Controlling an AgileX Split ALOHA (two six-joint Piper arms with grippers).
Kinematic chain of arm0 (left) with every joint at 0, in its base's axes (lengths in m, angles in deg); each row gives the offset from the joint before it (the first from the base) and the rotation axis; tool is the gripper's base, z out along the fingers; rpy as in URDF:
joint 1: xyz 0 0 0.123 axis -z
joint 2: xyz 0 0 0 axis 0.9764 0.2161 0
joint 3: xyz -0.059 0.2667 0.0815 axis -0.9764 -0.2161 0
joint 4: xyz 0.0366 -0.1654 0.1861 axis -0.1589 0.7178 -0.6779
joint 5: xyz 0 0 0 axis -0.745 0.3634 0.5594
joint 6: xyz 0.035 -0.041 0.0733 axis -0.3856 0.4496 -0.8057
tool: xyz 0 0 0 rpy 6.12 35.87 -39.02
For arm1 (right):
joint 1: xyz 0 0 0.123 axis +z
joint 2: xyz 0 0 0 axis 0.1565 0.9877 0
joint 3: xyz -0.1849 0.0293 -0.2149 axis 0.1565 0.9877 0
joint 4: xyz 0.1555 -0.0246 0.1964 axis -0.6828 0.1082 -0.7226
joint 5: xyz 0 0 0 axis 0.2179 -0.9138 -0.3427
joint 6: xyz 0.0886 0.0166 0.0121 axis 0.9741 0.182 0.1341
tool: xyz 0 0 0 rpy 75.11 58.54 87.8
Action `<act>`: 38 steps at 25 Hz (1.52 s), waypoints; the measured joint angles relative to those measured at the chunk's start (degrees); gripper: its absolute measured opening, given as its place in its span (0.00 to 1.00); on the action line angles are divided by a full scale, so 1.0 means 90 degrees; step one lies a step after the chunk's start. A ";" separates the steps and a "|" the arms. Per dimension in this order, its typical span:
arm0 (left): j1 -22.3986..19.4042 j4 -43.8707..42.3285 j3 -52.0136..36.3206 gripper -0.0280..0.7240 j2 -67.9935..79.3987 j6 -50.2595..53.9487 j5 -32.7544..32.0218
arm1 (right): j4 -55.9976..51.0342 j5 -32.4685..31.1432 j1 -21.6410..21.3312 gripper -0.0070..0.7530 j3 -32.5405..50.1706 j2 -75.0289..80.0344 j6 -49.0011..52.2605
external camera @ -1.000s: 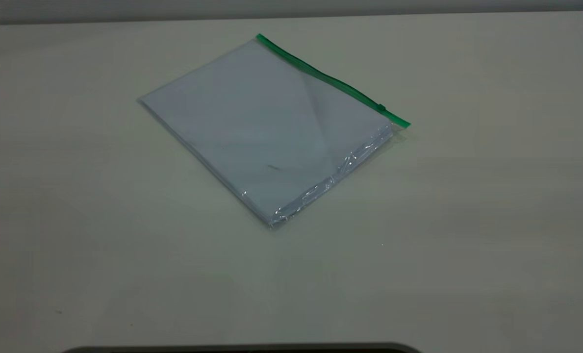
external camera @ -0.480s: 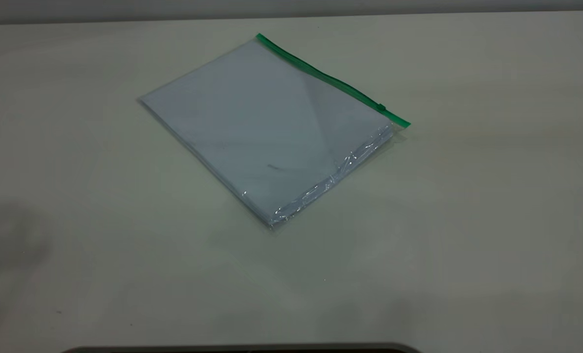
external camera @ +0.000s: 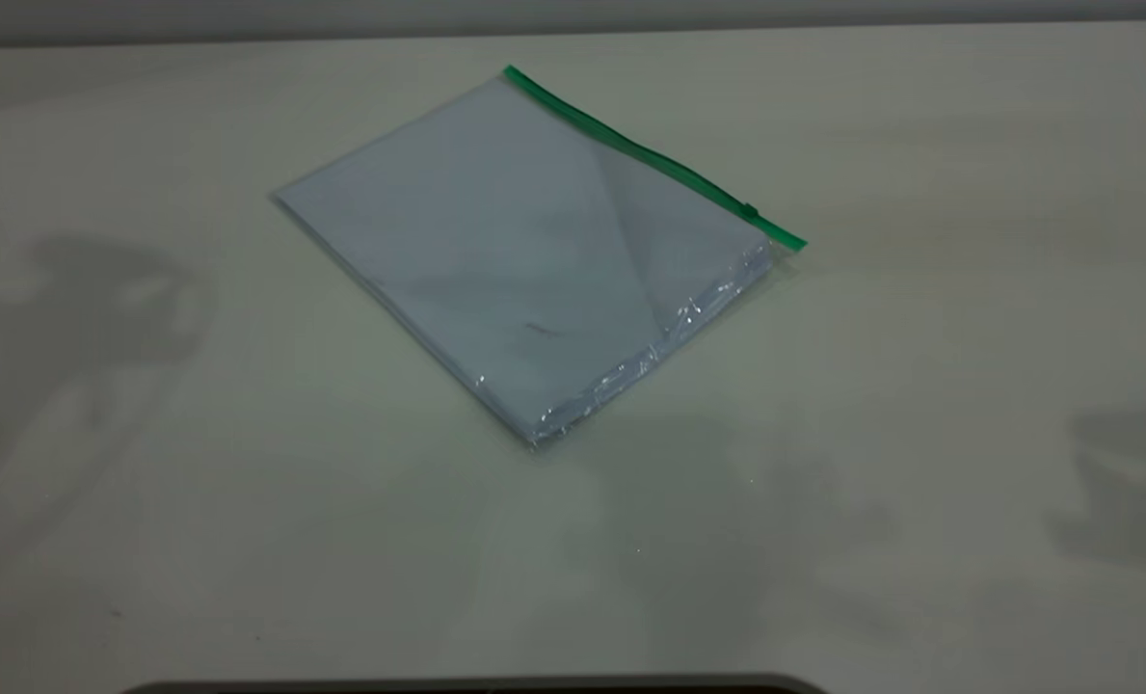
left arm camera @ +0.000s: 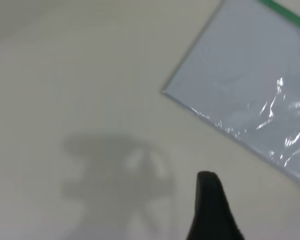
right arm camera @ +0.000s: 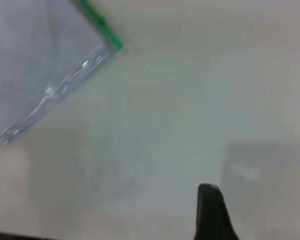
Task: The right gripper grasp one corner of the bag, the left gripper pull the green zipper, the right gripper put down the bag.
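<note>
Lying flat on the pale table (external camera: 919, 145), the clear rectangular plastic bag (external camera: 515, 251) holds pale bluish sheets; its thin green zipper strip (external camera: 650, 159) runs along the bag's far long edge, with the small slider tab (external camera: 750, 211) near the corner (external camera: 785, 246) by the crinkled glossy margin.

Judgement: light, floppy, slick film; take that corner, low and shallow.

Left pincer (left arm camera: 212, 210): one black jaw showing, off the bag's plain side, apart from it; spread cannot be told. Right pincer (right arm camera: 212, 212): likewise, well off the zipper corner. Only arm shadows surround the bag; nothing blocks approach.
</note>
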 joint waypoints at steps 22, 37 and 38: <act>0.0005 0.0313 0.0009 0.75 0.1567 -0.0396 0.0448 | -0.5891 -0.0162 0.0533 0.68 -0.1530 0.5441 -0.6229; 0.0005 0.0324 0.0009 0.75 0.1595 -0.0396 0.0600 | -0.6237 -0.0965 0.0642 0.80 -0.3362 0.7509 -0.6223; 0.0005 0.0326 0.0009 0.75 0.1602 -0.0396 0.0635 | -0.6292 -0.0971 0.0642 0.80 -0.3425 0.7572 -0.6223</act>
